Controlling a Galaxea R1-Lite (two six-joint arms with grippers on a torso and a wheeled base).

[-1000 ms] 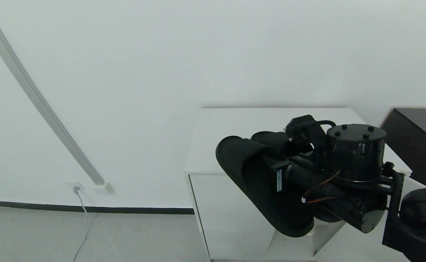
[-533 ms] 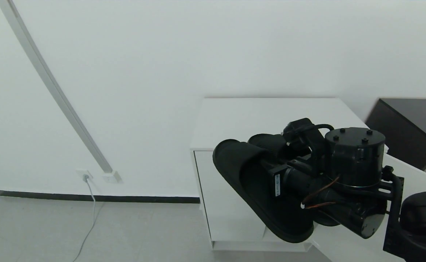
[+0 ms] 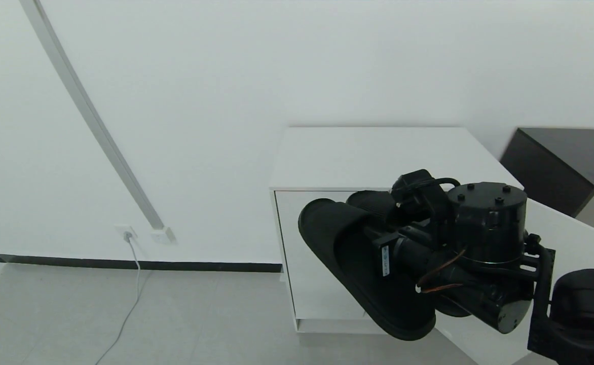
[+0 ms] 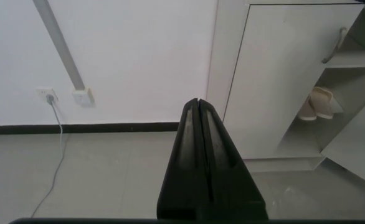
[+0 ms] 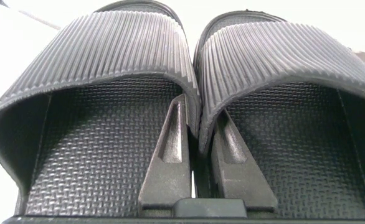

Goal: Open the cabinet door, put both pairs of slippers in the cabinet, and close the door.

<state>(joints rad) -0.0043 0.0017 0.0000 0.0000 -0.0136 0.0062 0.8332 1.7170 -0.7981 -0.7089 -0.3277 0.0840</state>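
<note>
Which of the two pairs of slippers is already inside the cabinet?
The pale pair, resting inside the open cabinet. The black pair is outside it, with the right claw shut on its straps.

Grey floor (image 3: 185, 319), smooth. A white cabinet (image 3: 373, 157) stands on it, back against the wall, with its flat top bare white. A thin cable (image 3: 124, 324) trails across the floor from the wall socket. Inside the cabinet's open side, an upper shelf (image 4: 357, 60); below it a pair of pale slippers (image 4: 319, 103), side by side. Can't tell exactly which board they rest on.
</note>
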